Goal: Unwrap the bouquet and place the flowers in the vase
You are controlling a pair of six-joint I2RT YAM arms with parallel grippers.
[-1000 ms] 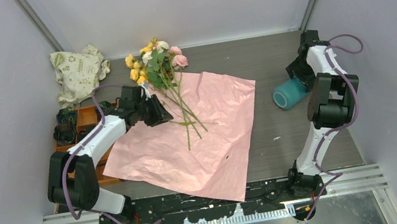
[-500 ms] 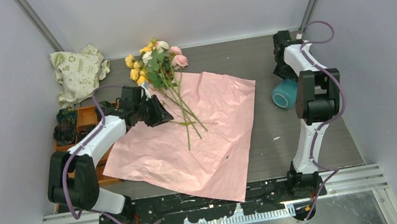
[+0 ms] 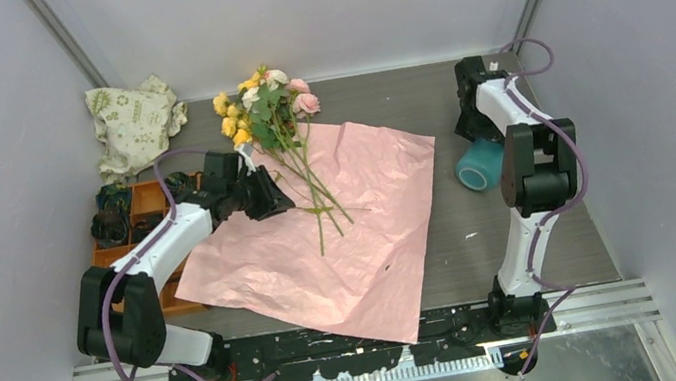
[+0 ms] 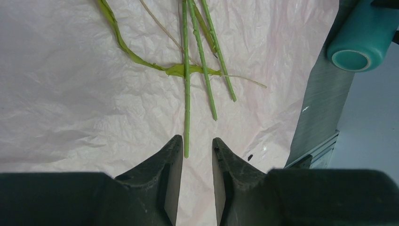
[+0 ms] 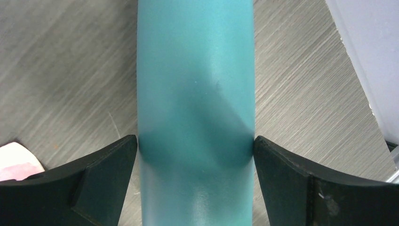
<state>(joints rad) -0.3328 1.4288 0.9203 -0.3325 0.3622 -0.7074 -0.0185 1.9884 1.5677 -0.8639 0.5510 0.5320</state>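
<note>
The flowers (image 3: 265, 100) lie unwrapped, blooms at the back, with green stems (image 4: 187, 84) running down the spread pink wrapping paper (image 3: 342, 240). My left gripper (image 3: 276, 198) hovers low at the stems' left side. In the left wrist view it (image 4: 195, 141) stands narrowly open, one stem's end just between its fingertips, untouched. The teal vase (image 3: 477, 168) lies tipped, base toward the paper, right of the paper. My right gripper (image 5: 195, 141) is open around the vase (image 5: 195, 70), a pad at either side.
A beige printed cloth bag (image 3: 133, 120) sits at the back left. An orange compartment tray (image 3: 139, 205) lies under my left arm. Grey walls close in both sides. Bare wood-grain tabletop (image 3: 483, 240) shows right of the paper.
My right arm has swung left, bringing the vase a little nearer the paper. The left gripper has stayed put; the flowers have not moved.
</note>
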